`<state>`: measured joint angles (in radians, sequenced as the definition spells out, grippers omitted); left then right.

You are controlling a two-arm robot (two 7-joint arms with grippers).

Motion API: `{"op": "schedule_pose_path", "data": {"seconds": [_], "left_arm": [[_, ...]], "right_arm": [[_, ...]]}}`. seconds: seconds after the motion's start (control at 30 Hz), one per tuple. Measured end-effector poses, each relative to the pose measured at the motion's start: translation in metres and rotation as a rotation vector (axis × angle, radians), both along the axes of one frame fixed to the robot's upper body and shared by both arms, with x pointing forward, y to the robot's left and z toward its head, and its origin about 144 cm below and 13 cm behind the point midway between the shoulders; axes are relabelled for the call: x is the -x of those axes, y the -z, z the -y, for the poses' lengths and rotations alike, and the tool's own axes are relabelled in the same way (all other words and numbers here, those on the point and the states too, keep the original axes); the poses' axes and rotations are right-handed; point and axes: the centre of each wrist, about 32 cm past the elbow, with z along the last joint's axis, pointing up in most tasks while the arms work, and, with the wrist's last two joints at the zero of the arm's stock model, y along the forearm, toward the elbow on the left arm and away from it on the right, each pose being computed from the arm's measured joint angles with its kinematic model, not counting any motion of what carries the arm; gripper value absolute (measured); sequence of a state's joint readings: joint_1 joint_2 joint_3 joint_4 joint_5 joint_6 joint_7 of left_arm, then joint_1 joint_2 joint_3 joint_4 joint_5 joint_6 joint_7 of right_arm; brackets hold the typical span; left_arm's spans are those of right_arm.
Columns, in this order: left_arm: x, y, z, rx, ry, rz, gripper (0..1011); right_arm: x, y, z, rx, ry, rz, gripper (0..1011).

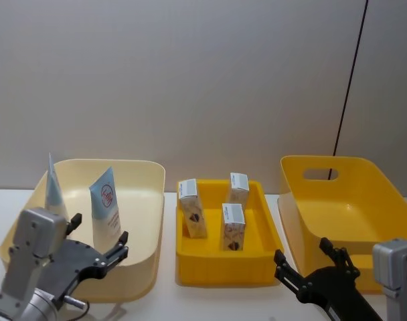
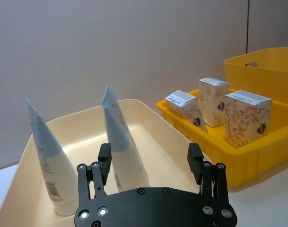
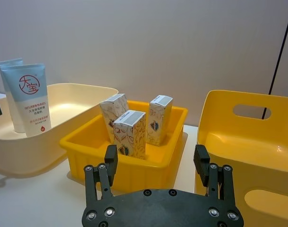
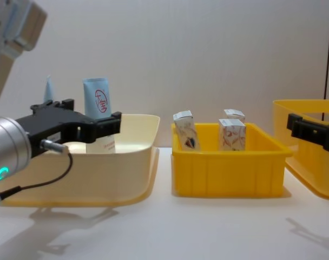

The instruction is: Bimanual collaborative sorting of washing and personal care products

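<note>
Left claw (image 1: 100,231) and right claw (image 1: 302,251) both spread apart, empty.
Two light-blue tubes (image 1: 104,200) stand in cream bin (image 1: 153,214), lower left; three cartons (image 1: 233,226) in central yellow tray (image 1: 223,271).

Two light-blue squeeze tubes stand cap-down in the cream bin (image 1: 158,190): the edge-on tube (image 1: 54,188) is by its left edge, and the logo tube (image 1: 106,208) faces front nearer the middle. Three small white cartons with reddish print sit in the yellow tray (image 1: 223,273). The tilted carton (image 1: 192,208) is by its left edge, with the rear carton (image 1: 238,188) and the front carton (image 1: 233,227) upright beside it.
</note>
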<state>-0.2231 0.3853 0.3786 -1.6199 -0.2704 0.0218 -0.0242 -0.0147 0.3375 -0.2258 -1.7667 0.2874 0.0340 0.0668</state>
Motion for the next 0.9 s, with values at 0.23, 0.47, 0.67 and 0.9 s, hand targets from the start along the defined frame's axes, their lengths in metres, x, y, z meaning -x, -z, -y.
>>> {"op": "schedule_pose_path", "data": {"seconds": [0.23, 0.47, 0.67, 0.9], "left_arm": [[-0.008, -0.002, -0.011, 0.048, -0.020, -0.044, 1003], [-0.023, -0.005, -0.019, 0.102, -0.016, -0.093, 1003], [-0.036, -0.005, -0.024, 0.126, -0.003, -0.119, 1003], [-0.054, -0.007, -0.027, 0.142, 0.015, -0.138, 1003]], "right_arm": [[0.000, 0.000, 0.000, 0.000, 0.000, 0.000, 1001], [0.000, 0.000, 0.000, 0.000, 0.000, 0.000, 1001], [0.000, 0.000, 0.000, 0.000, 0.000, 0.000, 1001], [0.000, 0.000, 0.000, 0.000, 0.000, 0.000, 1001]]}}
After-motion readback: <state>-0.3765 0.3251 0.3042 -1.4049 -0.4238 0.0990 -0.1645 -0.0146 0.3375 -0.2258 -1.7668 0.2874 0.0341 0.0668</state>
